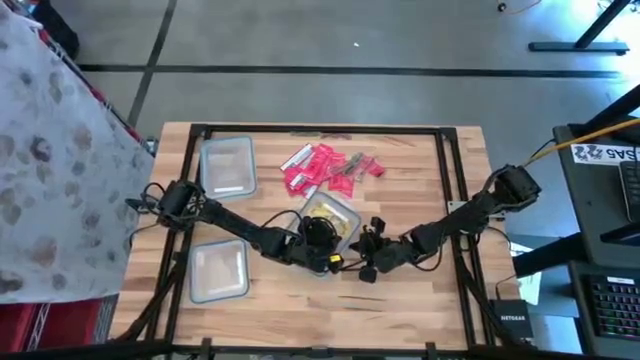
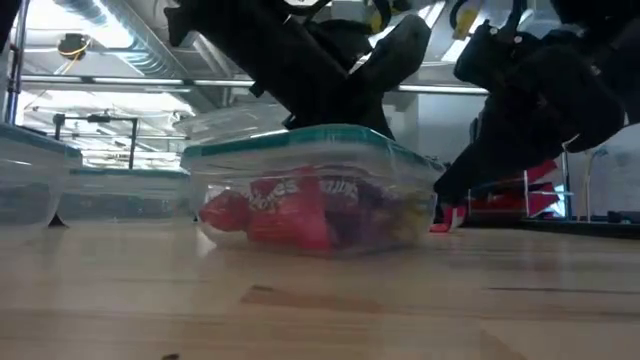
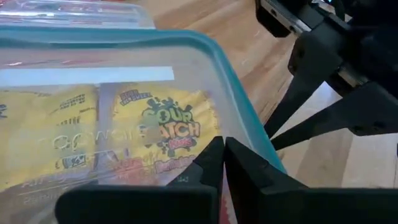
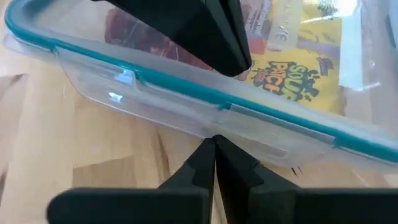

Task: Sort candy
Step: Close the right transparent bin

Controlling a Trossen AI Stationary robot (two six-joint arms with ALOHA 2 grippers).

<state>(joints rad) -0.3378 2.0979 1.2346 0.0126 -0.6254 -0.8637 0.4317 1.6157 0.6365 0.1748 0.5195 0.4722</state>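
Left gripper [image 3: 224, 163] fingers pressed together, tips over the teal rim of the middle tub [image 1: 345, 212], nothing visibly pinched. Right gripper [image 4: 214, 163] fingers likewise closed flat, empty, tips just beside the tub's outer wall. Inside the tub: yellow Sour Patch packs [image 3: 168, 127] plus red pieces [image 2: 265, 215]. Loose candy pile [image 1: 328, 168], mostly red/pink, lying on the table [image 1: 420, 290] beyond the tub, apart from both grippers. Two more clear tubs [image 1: 228, 166] at the left side. Judged step: working on the middle tub's lid, sorting only partly done. Next move likely calls for keeping both grippers at the tub's lid and working its latches.
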